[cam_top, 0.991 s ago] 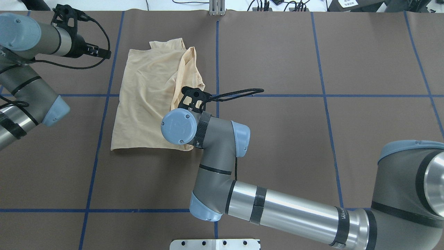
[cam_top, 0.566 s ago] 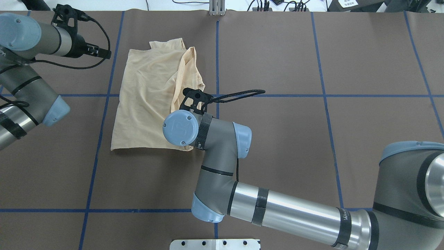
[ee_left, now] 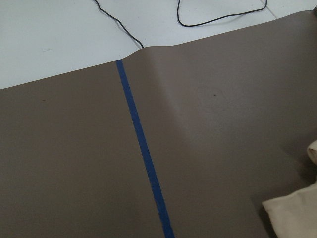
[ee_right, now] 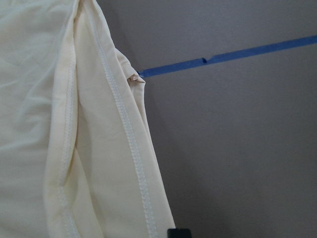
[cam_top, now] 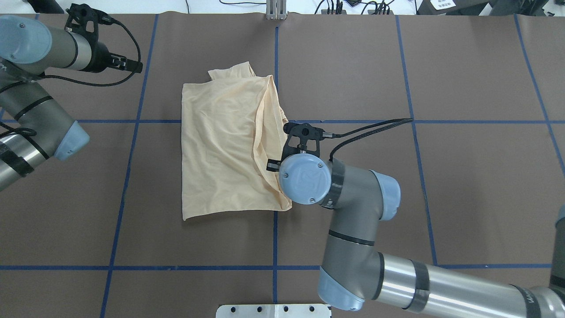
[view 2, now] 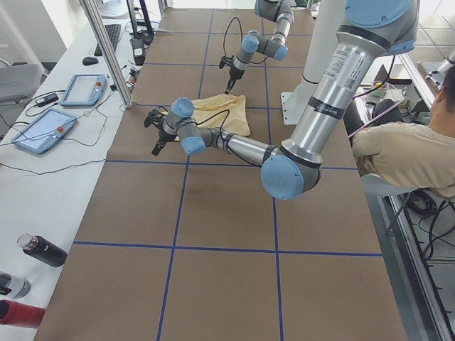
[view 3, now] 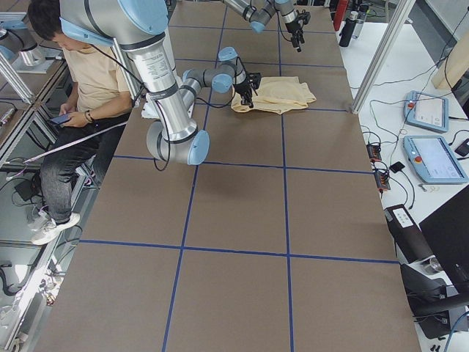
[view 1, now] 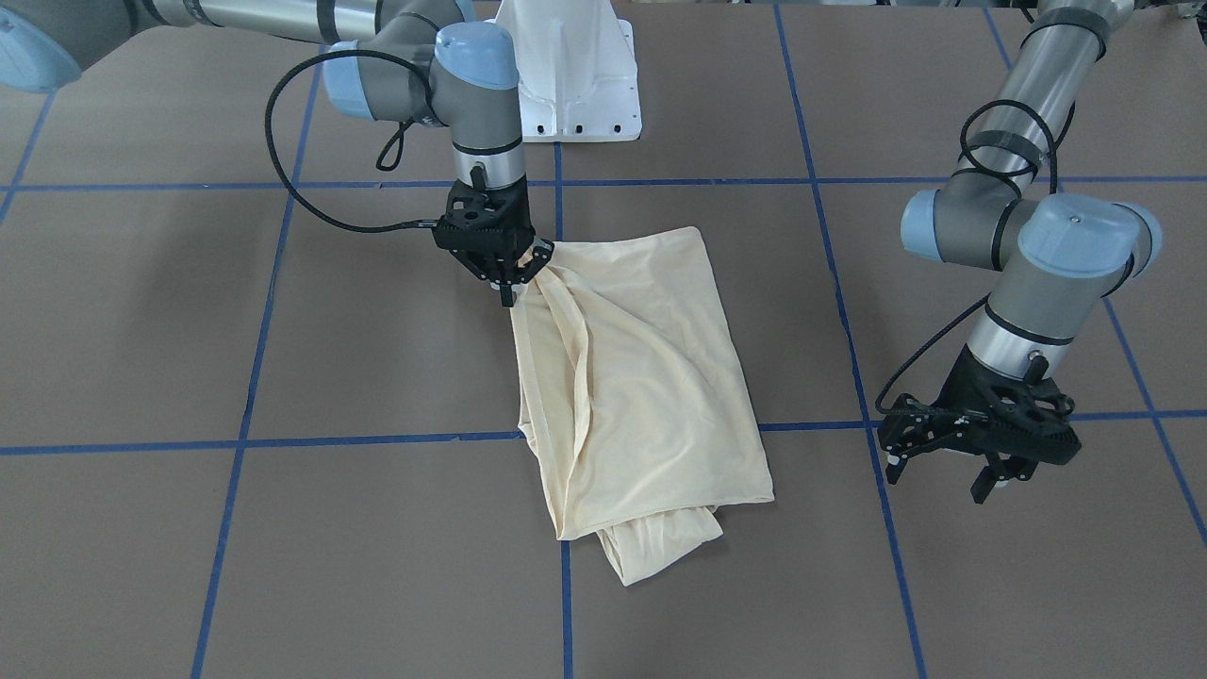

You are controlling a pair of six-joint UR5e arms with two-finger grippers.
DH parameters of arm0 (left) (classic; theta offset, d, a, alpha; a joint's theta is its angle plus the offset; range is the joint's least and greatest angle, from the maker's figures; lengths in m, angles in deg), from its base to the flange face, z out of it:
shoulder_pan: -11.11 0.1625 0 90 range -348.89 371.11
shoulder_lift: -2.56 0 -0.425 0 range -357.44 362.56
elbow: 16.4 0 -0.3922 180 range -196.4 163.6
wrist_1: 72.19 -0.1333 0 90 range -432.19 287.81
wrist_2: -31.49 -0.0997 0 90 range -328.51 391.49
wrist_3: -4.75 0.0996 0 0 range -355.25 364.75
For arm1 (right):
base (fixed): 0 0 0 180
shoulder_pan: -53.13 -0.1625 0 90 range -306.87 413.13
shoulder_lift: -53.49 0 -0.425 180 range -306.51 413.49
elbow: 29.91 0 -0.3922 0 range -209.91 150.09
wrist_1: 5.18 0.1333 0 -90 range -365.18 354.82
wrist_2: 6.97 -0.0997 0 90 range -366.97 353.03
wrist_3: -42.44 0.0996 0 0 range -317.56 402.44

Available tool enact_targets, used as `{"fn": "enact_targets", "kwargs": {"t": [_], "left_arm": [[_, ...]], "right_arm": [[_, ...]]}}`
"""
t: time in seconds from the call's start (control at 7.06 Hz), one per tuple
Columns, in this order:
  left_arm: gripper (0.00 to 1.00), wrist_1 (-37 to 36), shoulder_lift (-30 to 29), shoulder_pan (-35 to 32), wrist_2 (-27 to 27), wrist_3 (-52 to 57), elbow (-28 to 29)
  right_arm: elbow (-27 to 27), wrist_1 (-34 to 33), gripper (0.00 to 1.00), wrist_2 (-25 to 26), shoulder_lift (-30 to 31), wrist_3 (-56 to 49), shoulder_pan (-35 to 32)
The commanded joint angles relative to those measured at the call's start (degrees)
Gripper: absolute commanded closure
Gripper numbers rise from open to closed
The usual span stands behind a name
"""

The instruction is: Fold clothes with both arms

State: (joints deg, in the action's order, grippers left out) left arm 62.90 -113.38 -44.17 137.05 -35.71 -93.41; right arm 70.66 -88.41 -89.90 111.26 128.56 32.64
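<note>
The cream long-sleeved T-shirt (cam_top: 223, 145) lies folded on the brown table, its print and neck tag hidden. In the front view my right gripper (view 1: 510, 286) is shut on the shirt's (view 1: 632, 377) bunched corner nearest the robot and holds it slightly raised. Overhead, the right wrist (cam_top: 304, 174) hides that gripper. The right wrist view shows the stitched hem (ee_right: 129, 134) close up. My left gripper (view 1: 938, 476) is open and empty, hovering above the table apart from the shirt; overhead it (cam_top: 128, 66) is left of the shirt's far corner. A shirt corner (ee_left: 292, 213) shows in the left wrist view.
The white pedestal base (view 1: 575, 85) stands at the robot's edge of the table. Blue tape lines (cam_top: 276, 79) grid the brown mat. A seated person (view 2: 398, 153) is beside the robot. Tablets (view 3: 432, 158) and bottles (view 2: 41, 250) are on side benches.
My right arm has swung to the right and dragged the shirt with it, so the shirt now lies nearer the table's middle line. The left arm has not moved.
</note>
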Motion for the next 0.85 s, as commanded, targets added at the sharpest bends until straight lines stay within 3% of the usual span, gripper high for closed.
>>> {"fn": "enact_targets", "kwargs": {"t": [0.0, 0.28, 0.42, 0.71], "left_arm": [[0.00, 0.00, 0.01, 0.00, 0.09, -0.15, -0.07], [0.00, 0.00, 0.01, 0.09, 0.09, -0.06, 0.02], [0.00, 0.00, 0.01, 0.09, 0.09, -0.06, 0.02], [0.00, 0.00, 0.01, 0.09, 0.09, -0.14, 0.02]], "right_arm": [[7.08, -0.01, 1.00, 2.15, 7.42, 0.01, 3.16], [7.71, -0.10, 1.00, 4.44, 8.06, 0.63, 5.37], [7.71, -0.01, 0.01, 4.45, 7.63, 0.37, 5.64], [5.71, -1.75, 0.00, 4.01, 2.39, -4.17, 3.55]]}}
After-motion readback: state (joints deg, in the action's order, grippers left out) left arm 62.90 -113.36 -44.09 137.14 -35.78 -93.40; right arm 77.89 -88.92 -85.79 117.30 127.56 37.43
